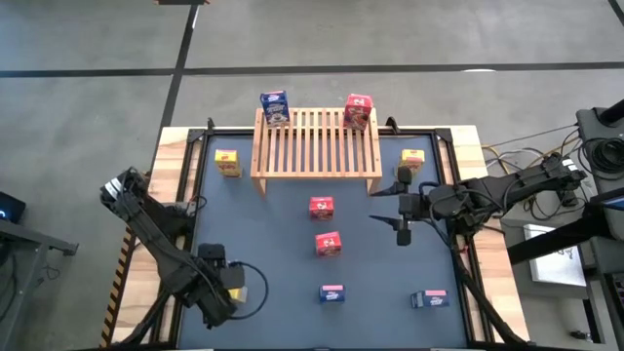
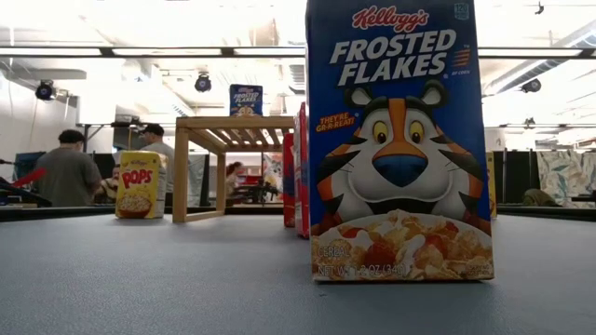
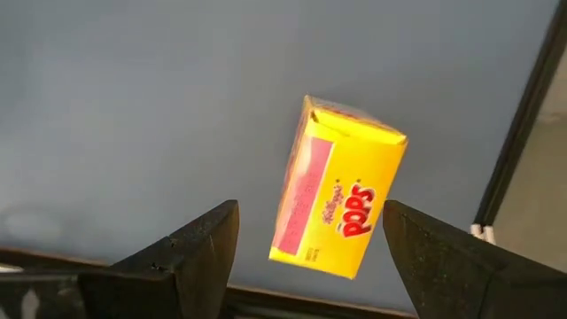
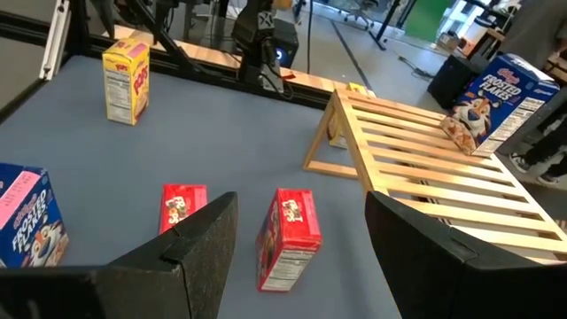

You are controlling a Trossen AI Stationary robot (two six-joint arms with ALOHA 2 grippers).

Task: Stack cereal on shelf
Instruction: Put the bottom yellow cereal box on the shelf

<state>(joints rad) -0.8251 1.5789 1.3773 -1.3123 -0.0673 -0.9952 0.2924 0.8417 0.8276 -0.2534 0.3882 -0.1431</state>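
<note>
so the left gripper (image 3: pixel 310 257) hangs over a yellow pops box (image 3: pixel 338 199), jaws spread, apparently not yet pinching; right gripper (image 4: pixel 301 252) waits spread mid-tabletop (image 1: pixel 263 244).

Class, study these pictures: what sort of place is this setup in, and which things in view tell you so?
Probably a robotics lab or workshop in a large open hall: a bare concrete floor surrounds the table, cables trail beside it, and people sit at workstations under ceiling lights.
</note>
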